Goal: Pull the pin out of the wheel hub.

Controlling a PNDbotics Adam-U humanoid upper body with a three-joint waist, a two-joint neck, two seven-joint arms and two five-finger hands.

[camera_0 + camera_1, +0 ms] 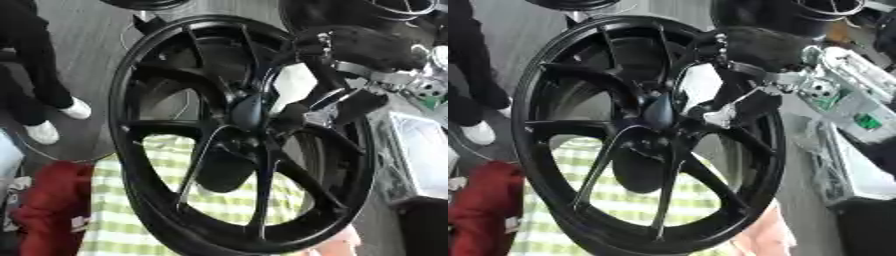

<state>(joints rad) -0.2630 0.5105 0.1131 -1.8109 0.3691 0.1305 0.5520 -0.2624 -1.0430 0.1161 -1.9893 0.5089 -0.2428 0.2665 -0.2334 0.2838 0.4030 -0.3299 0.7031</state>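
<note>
A large black wheel (pixel 241 135) stands upright and tilted, filling most of both views, its spokes meeting at a dark hub (pixel 249 112) a little above the middle. Behind it lies a green-and-white checked cloth (pixel 114 220), seen through the lower spokes, with a red bundle (pixel 52 205) at the near left.

The robot's right arm comes in from the upper right, and its right hand (pixel 346 102) reaches to the hub from the right side. The dark fingers (pixel 750 107) sit bunched close against the hub's right edge, curled inward; a small bright metal piece (pixel 721 116) shows just at their tips. Whether that piece is the pin, and whether the fingers actually close on it, cannot be told. The pin itself cannot be made out apart from this.

The right eye view shows the white six-sided piece at the hand more openly, and more of the grey equipment (pixel 846 90) with green parts at the far right. The left eye view shows more of the floor on the left, where a person's white shoes (pixel 61 120) stand well apart from the wheel.

The left hand appears in neither view.
</note>
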